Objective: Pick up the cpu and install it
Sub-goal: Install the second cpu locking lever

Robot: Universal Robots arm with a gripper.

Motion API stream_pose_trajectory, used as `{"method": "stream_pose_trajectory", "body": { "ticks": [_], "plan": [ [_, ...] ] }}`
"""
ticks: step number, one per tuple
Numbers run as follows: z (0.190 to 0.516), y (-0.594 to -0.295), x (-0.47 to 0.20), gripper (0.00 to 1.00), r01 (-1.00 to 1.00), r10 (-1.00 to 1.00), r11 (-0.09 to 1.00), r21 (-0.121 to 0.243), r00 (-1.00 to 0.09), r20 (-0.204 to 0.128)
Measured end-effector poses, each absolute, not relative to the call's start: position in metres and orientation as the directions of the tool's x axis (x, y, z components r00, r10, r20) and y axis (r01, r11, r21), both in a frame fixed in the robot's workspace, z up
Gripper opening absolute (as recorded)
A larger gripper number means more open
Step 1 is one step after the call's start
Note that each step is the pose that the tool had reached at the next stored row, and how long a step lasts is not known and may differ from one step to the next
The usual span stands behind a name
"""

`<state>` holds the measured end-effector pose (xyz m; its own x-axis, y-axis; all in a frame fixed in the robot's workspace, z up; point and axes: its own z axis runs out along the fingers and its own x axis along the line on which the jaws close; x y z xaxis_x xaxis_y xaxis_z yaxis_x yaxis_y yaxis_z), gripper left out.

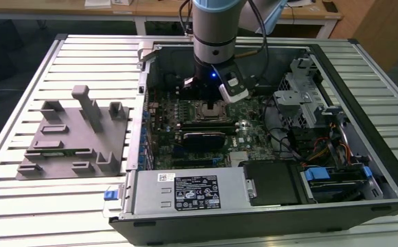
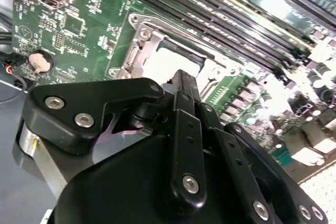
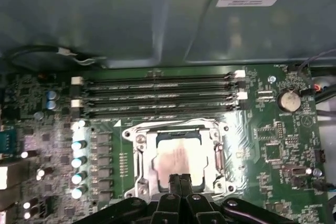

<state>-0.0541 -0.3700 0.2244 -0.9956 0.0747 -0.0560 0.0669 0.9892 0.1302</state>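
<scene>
The cpu (image 3: 176,158), a flat square chip with a shiny silver top, lies inside the metal-framed motherboard socket (image 3: 137,153). In the second wrist view the cpu (image 2: 165,64) glares white within the socket frame (image 2: 134,56). My gripper (image 3: 179,179) hangs just above the chip's near edge, its two black fingers pressed together with nothing between them. Whether the tips touch the chip I cannot tell. In the exterior view the arm stands upright over the open computer case, with the gripper (image 1: 208,101) right above the cpu (image 1: 211,109).
Memory slots (image 3: 157,95) run beside the socket, with a coin battery (image 3: 287,99) to one side. Case walls, a drive cage (image 1: 302,98) and a power supply (image 1: 185,193) ring the board. A gray fixture block (image 1: 75,139) sits on the slatted table at the exterior view's left.
</scene>
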Motion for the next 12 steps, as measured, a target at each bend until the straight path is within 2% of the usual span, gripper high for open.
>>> {"method": "stream_pose_trajectory", "body": {
  "ticks": [12],
  "plan": [
    [0.2206,-0.3599,-0.0455,0.11,0.068,0.074,0.99,0.122,-0.996,-0.05]
  ]
}}
